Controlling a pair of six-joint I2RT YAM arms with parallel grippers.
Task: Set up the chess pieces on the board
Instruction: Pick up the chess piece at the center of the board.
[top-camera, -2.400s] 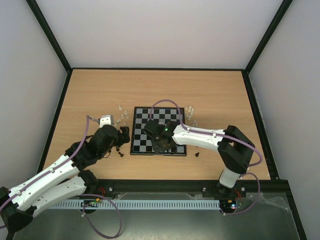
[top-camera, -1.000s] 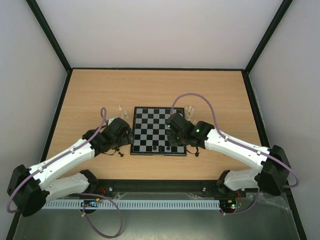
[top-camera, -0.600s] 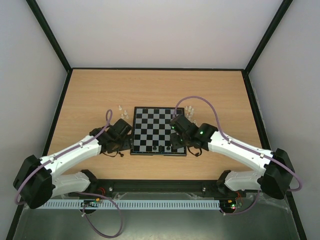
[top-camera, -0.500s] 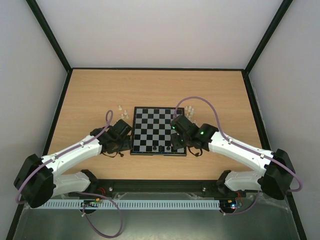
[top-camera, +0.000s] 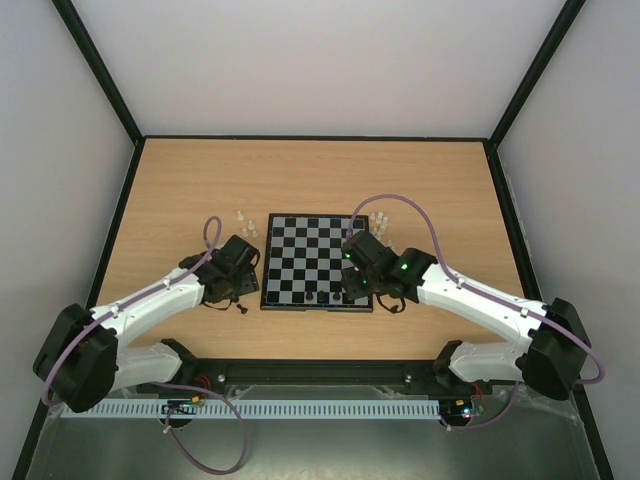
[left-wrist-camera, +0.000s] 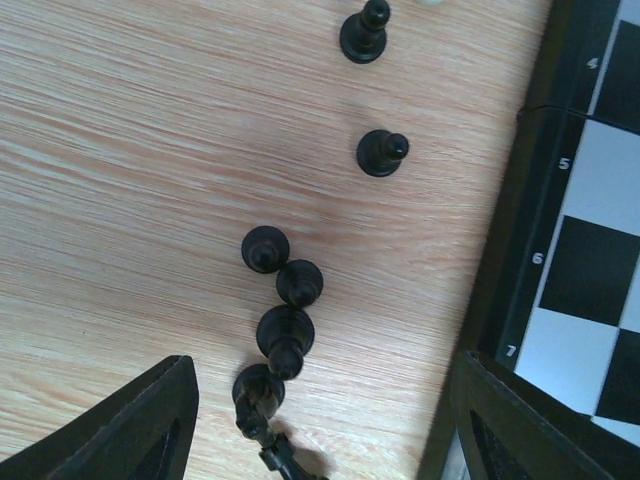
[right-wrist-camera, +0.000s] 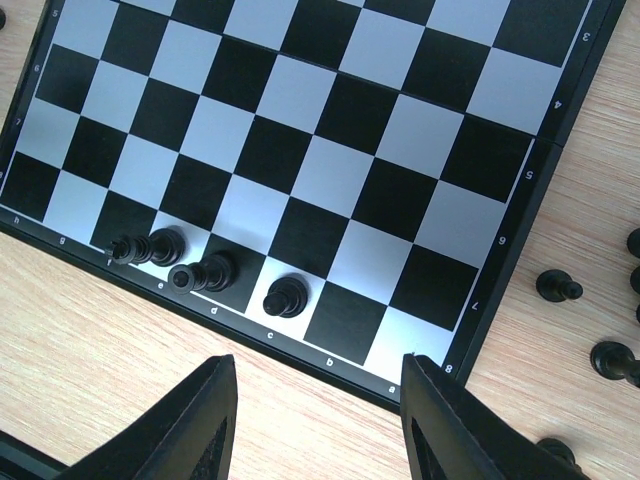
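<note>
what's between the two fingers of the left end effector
Black chess pieces in a row on the table, untouched by the open left end effector; left wrist view.

Black-and-pale-grey checkered board (right-wrist-camera: 330, 170), black pieces (right-wrist-camera: 285, 297), light wood-grain table (left-wrist-camera: 120, 150)

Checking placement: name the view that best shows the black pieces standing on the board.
Right wrist: three black pieces show clearly on the board's edge row. Top external shows only specks; left wrist only the board's edge.
</note>
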